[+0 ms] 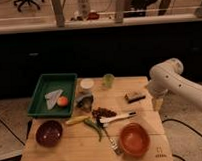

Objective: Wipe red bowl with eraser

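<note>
The red bowl (134, 139) stands at the front right of the wooden table, glossy orange-red inside and holding nothing. The eraser (134, 97), a small dark block, lies flat at the table's back right. My gripper (157, 103) hangs from the white arm at the table's right edge, just right of the eraser and well above the tabletop. It stands open and holds nothing. It is apart from both the eraser and the bowl.
A green tray (42, 86) with a white cloth and an orange fruit sits at the back left. A maroon bowl (49, 133) is at the front left. A white-handled utensil (118, 118), green cup (108, 80), small white dish (87, 84) and food scraps fill the middle.
</note>
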`<state>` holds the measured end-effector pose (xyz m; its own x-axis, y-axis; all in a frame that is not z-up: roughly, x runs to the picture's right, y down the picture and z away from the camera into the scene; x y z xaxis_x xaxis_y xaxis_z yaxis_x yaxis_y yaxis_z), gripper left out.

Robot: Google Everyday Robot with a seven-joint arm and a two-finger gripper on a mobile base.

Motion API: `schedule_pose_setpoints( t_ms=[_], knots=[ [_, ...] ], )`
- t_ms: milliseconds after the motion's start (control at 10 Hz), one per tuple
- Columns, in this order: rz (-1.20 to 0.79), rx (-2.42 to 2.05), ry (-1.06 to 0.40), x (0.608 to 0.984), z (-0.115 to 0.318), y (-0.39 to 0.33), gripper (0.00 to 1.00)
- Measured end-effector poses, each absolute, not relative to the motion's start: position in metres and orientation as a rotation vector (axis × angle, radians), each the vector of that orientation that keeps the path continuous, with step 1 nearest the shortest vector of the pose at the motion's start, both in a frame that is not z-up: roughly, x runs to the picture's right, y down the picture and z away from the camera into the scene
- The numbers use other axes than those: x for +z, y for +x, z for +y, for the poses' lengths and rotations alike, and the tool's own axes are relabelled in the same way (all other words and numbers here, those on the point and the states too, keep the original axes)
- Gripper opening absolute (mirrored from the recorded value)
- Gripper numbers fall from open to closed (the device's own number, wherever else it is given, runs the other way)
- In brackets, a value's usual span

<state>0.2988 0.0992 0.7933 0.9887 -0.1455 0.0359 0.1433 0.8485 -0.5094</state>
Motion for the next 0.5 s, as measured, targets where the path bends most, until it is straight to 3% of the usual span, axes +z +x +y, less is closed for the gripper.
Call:
schedule_pose_setpoints(
  t_ms=[500],
  knots=[
    [-0.030,-0.205,-0.542,0.818,0.099,0.302,0.80]
  ],
)
